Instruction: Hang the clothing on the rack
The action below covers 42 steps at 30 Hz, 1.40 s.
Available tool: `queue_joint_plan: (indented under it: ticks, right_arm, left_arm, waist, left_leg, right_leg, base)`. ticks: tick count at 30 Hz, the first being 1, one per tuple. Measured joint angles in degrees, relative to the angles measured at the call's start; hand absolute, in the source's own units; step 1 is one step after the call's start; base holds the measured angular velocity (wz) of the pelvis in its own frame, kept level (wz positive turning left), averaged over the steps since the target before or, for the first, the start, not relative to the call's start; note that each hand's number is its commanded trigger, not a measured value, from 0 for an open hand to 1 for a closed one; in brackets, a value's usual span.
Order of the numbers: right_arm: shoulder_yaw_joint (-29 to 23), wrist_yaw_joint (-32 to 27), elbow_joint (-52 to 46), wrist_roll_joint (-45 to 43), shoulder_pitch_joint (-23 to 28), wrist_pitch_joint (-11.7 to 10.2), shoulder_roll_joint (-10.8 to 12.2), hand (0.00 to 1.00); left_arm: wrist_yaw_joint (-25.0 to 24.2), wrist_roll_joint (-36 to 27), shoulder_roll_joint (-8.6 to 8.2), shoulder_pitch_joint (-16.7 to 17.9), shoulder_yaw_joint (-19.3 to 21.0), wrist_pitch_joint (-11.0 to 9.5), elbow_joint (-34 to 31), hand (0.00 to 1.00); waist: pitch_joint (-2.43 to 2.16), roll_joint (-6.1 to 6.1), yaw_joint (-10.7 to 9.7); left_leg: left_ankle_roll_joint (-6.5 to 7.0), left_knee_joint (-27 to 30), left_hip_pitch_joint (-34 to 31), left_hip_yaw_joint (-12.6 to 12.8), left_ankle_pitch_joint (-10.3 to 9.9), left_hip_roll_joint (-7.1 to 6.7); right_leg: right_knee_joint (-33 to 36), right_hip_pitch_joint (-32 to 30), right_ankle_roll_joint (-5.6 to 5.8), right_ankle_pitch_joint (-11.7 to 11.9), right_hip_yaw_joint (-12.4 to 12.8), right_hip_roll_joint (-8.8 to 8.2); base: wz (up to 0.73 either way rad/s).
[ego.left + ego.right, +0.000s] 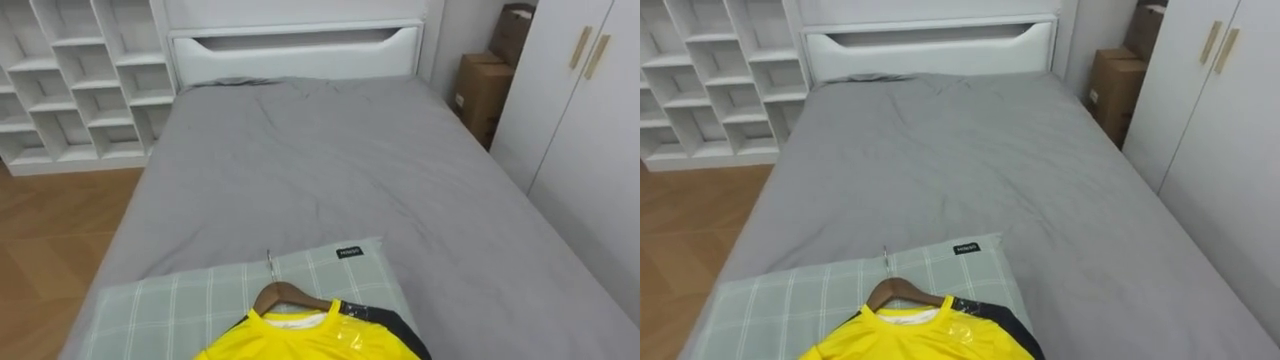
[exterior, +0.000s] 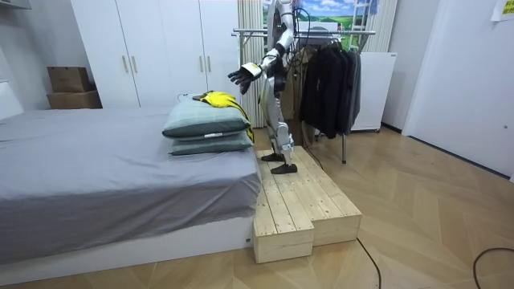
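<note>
A yellow shirt with dark sleeves lies on a wooden hanger, whose metal hook points up the bed. It rests on a green checked pillow at the near end of the grey bed. In the room view I stand on a wooden platform at the bed's end, facing the yellow shirt on the stacked pillows. My left hand reaches forward above the shirt with spread, open fingers and holds nothing. Behind me stands a clothes rack.
Dark garments hang on the rack. A white shelf unit stands left of the headboard; cardboard boxes and a white wardrobe stand on the right. The platform drops off to the floor at its edges.
</note>
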Motion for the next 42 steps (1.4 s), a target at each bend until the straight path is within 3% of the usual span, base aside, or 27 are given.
queue_joint_plan:
  ticks: [2, 5, 11, 18, 24, 27, 29, 36, 40, 42]
  right_arm:
    - [0.0, 0.4, 0.0, -0.9, 0.0, 0.0, 0.0, 0.00]
    - [0.0, 0.8, 0.1, -2.1, 0.1, 0.0, -0.2, 0.00]
    - [0.0, 0.8, 0.2, -6.2, 0.0, -0.3, -0.2, 0.00]
    - [0.1, 0.8, 0.3, -8.7, 0.4, -1.2, -0.3, 0.00]
    - [2.2, -0.2, 0.5, -8.3, -0.8, -1.0, -0.3, 0.00]
    - [3.9, -0.7, 0.6, -8.2, -2.2, -1.1, -0.1, 0.00]
    - [4.6, -1.2, 1.1, -8.3, -3.3, -1.1, 0.0, 0.00]
    - [7.2, -2.0, 2.6, -8.2, -5.4, -1.1, 0.0, 0.00]
    - [11.5, -2.3, 2.8, -7.5, -6.4, -1.2, -0.3, 0.00]
    - [12.4, -2.5, 2.9, -7.5, -7.2, -1.2, -0.4, 0.00]
  left_arm:
    - [0.0, 3.9, 0.92, 0.0, -1.1, -0.1, -3.0, 0.00]
    - [-0.2, 8.9, 1.19, -0.9, -1.9, -0.1, -3.9, 0.00]
    - [-2.2, 11.2, 1.21, -2.0, -2.3, -0.1, -3.9, 0.00]
    - [-2.6, 13.4, 1.23, -5.1, -2.7, -0.7, -3.8, 0.00]
    - [-2.8, 13.3, 1.70, -11.4, -3.0, -0.6, -0.9, 0.00]
    - [-3.1, 13.5, 2.81, -15.5, -4.0, -0.4, 1.0, 0.00]
    - [-3.2, 14.1, 3.23, -20.0, -4.1, 0.0, 5.4, 0.00]
    - [-3.7, 14.1, 3.63, -26.2, -7.9, 0.6, 14.0, 0.00]
    - [-4.1, 13.8, 4.08, -28.9, -11.5, 0.6, 19.2, 0.00]
    - [-4.1, 13.8, 4.07, -30.3, -12.7, 0.5, 20.5, 0.00]
  waist:
    - [-0.10, -0.37, 0.0]
    - [0.02, 0.00, -0.2]
    - [0.10, 0.06, -1.5]
    - [0.13, -0.07, -1.4]
    - [0.18, -0.43, -1.7]
    - [0.37, -1.09, -1.9]
    - [0.40, -1.63, -2.0]
    - [0.39, -1.91, -3.1]
    - [0.49, -1.79, -4.4]
    - [0.76, -1.63, -4.7]
  left_leg:
    - [0.00, 0.0, 0.1, 0.1, 0.0, 0.04]
    - [0.00, 0.0, 0.2, 0.1, 0.0, 0.05]
    - [0.00, 0.0, 0.1, 0.2, 0.0, 0.15]
    - [0.00, 0.0, -1.1, 1.1, 0.0, 0.16]
    - [0.12, 0.5, -4.1, 1.7, 0.1, 0.14]
    - [0.11, 1.1, -6.3, 1.7, 0.1, 0.24]
    - [0.09, 1.4, -8.1, 1.7, 0.3, 0.24]
    - [0.11, 2.1, -11.9, 1.5, 0.3, 0.31]
    - [0.16, 2.3, -13.4, 1.4, 0.3, 0.34]
    - [0.20, 2.7, -14.4, 1.4, 0.4, 0.30]
  right_leg:
    - [0.0, 0.0, 0.00, 0.0, 0.0, -0.01]
    - [0.1, 0.1, -0.03, 0.0, 0.1, -0.01]
    - [-0.1, -0.1, -0.05, 0.0, 0.3, -0.07]
    - [0.7, -2.2, -0.06, 0.0, 1.3, -0.01]
    - [1.3, -5.2, -0.22, 0.3, 1.5, 0.08]
    - [1.6, -7.1, -0.40, 0.6, 1.4, 0.07]
    - [2.0, -8.8, -0.48, 0.7, 1.4, 0.06]
    - [2.1, -12.4, -0.68, 1.3, 1.2, -0.15]
    - [2.1, -13.6, -0.72, 1.5, 0.5, -0.34]
    - [2.1, -14.5, -0.73, 1.7, 0.5, -0.41]
  base:
    - [0.00]
    - [0.00]
    - [-0.01]
    - [-0.08]
    - [-0.04]
    - [0.00]
    - [0.00]
    - [0.00]
    - [0.03]
    - [0.02]
